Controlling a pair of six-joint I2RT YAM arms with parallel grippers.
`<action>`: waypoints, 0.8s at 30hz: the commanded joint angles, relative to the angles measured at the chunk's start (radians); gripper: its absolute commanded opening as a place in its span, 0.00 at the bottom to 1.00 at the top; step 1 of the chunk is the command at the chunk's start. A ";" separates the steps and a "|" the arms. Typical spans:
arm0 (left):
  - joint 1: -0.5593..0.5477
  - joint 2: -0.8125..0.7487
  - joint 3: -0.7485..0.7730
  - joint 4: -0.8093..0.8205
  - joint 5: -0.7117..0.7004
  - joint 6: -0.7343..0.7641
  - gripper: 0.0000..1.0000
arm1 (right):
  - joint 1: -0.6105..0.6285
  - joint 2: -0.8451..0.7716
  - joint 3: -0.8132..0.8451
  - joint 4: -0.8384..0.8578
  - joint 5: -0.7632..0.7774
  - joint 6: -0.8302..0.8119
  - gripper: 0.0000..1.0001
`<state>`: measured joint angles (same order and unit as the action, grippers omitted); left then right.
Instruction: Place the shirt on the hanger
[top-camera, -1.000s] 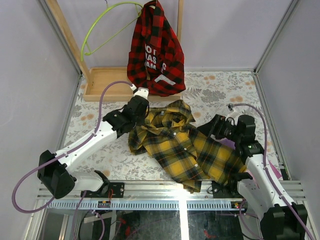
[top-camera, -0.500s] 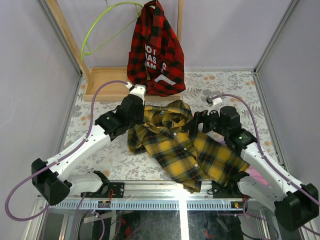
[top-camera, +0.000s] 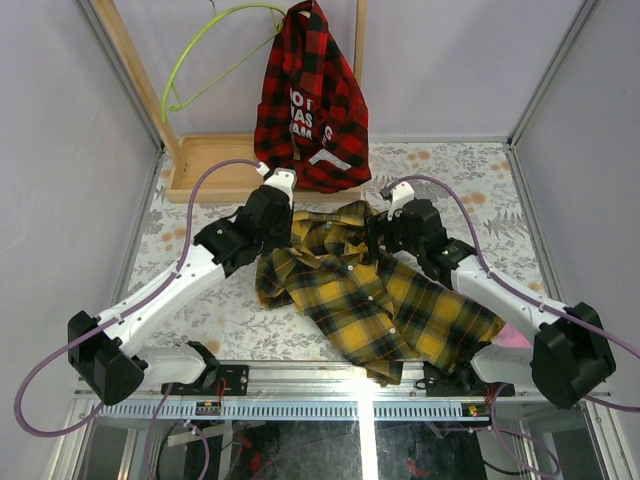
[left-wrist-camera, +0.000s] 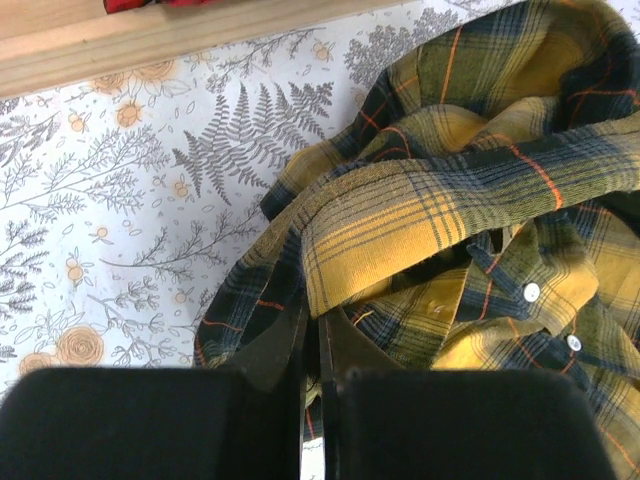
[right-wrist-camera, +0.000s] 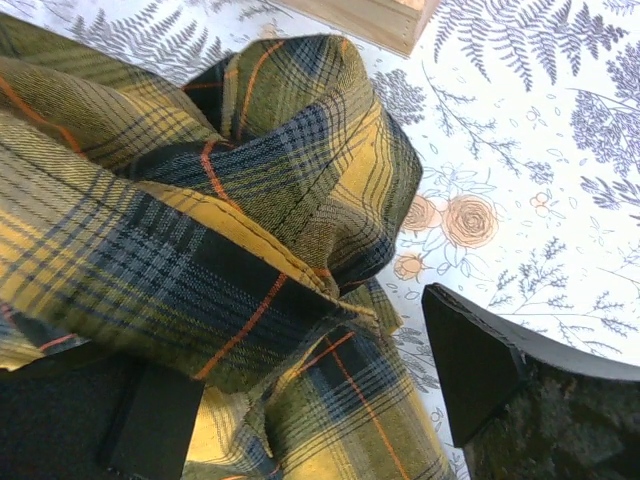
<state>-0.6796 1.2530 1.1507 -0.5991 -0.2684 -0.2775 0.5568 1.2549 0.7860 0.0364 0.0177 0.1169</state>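
The yellow and dark plaid shirt (top-camera: 370, 300) lies crumpled on the floral table, collar toward the back. My left gripper (top-camera: 273, 216) sits at the shirt's left shoulder edge. In the left wrist view the left gripper (left-wrist-camera: 318, 325) is shut, pinching a fold of the shirt (left-wrist-camera: 450, 200). My right gripper (top-camera: 384, 230) hovers at the collar's right side. In the right wrist view it (right-wrist-camera: 300, 390) stands open, with bunched shirt cloth (right-wrist-camera: 200, 200) lying between and over its fingers. The lime-green hanger (top-camera: 190, 60) hangs on the wooden rack at the back left, empty.
A red-and-black plaid shirt (top-camera: 310, 100) with white lettering hangs from the rack, just behind both grippers. The rack's wooden base tray (top-camera: 215, 165) sits on the table's back left. A pink-purple cloth (top-camera: 514, 337) peeks out under the right arm.
The right arm has swung left and back, from the shirt's right side to its collar, jaws open. The left gripper has stayed shut on the shoulder, shifting only slightly.
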 joint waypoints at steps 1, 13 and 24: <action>0.006 0.035 0.063 -0.023 0.019 -0.005 0.00 | 0.006 0.024 0.053 0.056 0.090 -0.069 0.86; 0.007 0.010 0.074 -0.044 0.046 -0.009 0.00 | 0.006 -0.090 0.028 0.068 0.053 -0.028 0.12; 0.012 0.114 0.826 -0.227 0.048 0.048 0.08 | 0.006 -0.149 0.769 -0.274 0.075 -0.043 0.00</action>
<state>-0.6769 1.2976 1.6722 -0.7956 -0.1822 -0.2798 0.5575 1.1187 1.2598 -0.1997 0.0811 0.0937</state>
